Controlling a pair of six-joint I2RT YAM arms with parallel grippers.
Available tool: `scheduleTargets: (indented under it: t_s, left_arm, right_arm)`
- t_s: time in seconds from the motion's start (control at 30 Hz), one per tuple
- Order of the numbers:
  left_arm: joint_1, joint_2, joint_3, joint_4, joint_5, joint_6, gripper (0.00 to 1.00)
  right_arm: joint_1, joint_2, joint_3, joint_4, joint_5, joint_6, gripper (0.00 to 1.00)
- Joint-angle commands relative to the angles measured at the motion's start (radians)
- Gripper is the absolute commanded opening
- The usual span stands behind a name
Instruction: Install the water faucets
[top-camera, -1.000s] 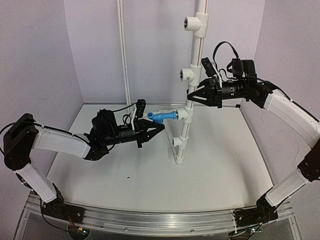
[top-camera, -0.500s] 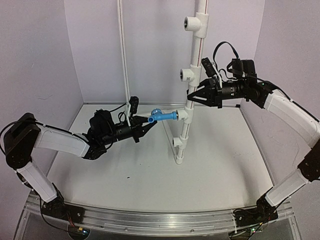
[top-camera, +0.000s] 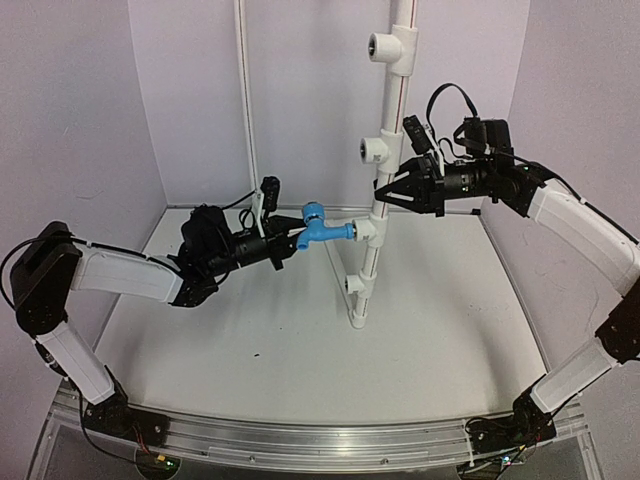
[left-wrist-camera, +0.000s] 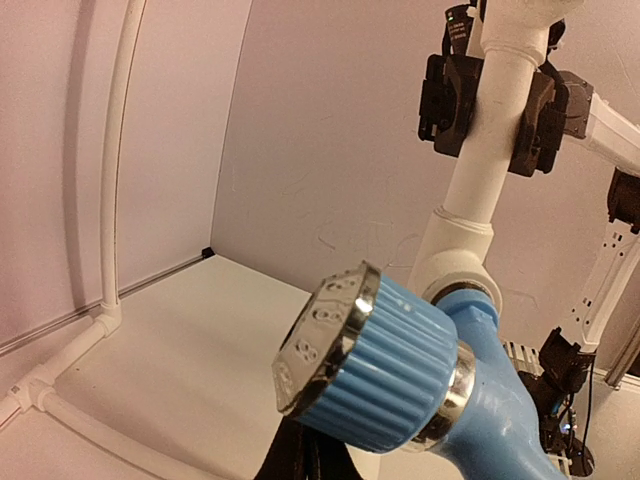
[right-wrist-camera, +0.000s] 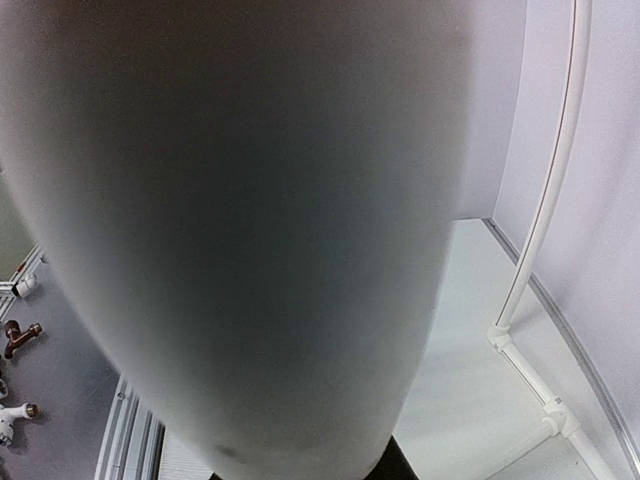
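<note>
The blue faucet (top-camera: 325, 229) sticks out leftwards from a white tee (top-camera: 362, 230) on the upright white pipe (top-camera: 390, 110), its round knob pointing up. My left gripper (top-camera: 293, 242) is at the faucet's free end, jaws shut together and pushing against it. In the left wrist view the ribbed blue knob (left-wrist-camera: 400, 360) with its silvery cap fills the middle, and my dark fingers (left-wrist-camera: 300, 462) show just under it. My right gripper (top-camera: 381, 191) is shut on the upright pipe above the faucet; the pipe (right-wrist-camera: 250, 220) fills the right wrist view as a grey blur.
More open tees sit on the pipe at the top (top-camera: 384, 45), the middle (top-camera: 372, 150) and near the base (top-camera: 352, 285). A thin white pipe (top-camera: 245, 100) runs up the back wall. Purple walls close in three sides. Loose fittings (right-wrist-camera: 18, 338) lie beyond the table edge.
My left gripper has rolled and risen slightly and drawn back from the pipe, pushing the faucet round. The faucet has turned, so its knob now points up. The right arm has not moved.
</note>
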Motion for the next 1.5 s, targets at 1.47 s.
scheduleTargets:
  t_s: [1.47]
  left_arm:
    - [-0.165,-0.188,0.253,-0.610,0.081,0.472,0.00]
  right_arm:
    - [0.007,-0.002,0.016,-0.136,-0.040,0.131,0.00]
